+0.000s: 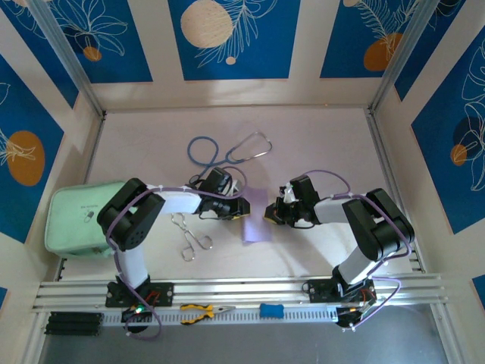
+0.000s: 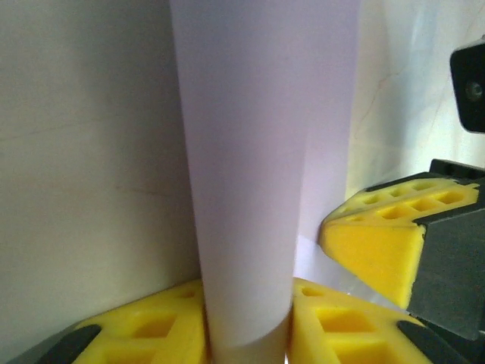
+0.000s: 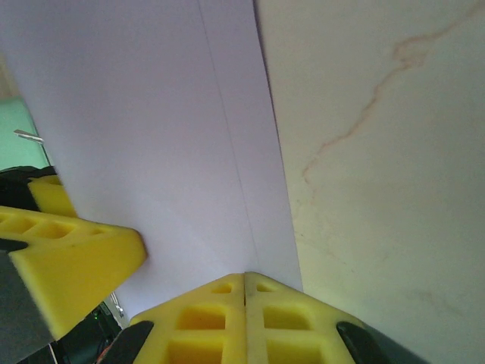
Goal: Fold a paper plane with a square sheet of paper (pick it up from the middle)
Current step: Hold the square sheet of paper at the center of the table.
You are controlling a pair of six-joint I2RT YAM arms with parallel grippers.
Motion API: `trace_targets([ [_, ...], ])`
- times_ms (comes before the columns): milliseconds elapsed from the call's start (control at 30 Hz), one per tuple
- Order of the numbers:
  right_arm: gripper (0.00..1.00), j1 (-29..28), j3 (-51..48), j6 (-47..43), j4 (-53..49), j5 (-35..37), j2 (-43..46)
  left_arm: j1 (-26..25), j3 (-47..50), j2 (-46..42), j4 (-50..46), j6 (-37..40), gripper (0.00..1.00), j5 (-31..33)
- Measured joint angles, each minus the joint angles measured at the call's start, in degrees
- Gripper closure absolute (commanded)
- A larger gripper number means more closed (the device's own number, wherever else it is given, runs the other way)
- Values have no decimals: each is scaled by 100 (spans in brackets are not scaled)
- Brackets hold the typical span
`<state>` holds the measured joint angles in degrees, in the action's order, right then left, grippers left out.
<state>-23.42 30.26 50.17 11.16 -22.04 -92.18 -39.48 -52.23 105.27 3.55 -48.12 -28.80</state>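
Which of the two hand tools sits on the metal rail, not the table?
The yellow-handled pliers, on the rail at the near edge; the silver forceps lie on the table.

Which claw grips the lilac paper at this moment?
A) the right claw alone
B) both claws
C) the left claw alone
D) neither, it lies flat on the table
B: each wrist view shows it, the left claw pinching the curled square sheet of paper, and the right claw shut on the sheet's edge.
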Motion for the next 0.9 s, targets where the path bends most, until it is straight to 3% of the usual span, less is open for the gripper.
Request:
trace_targets([
  [200, 95, 9, 9, -17, -28, -2, 0, 0, -39, -118, -63, 66, 45, -28],
  [533, 93, 9, 9, -15, -22, -11, 0, 0, -90, -140, -474, 295, 59, -2],
  [700, 87, 105, 9, 46, -22, -149, 111, -7, -249, -116, -756, 374, 60, 96],
  [900, 81, 455, 15, -35, -315, -57, 1290, -9, -382, -81, -966, 459, 61, 275],
])
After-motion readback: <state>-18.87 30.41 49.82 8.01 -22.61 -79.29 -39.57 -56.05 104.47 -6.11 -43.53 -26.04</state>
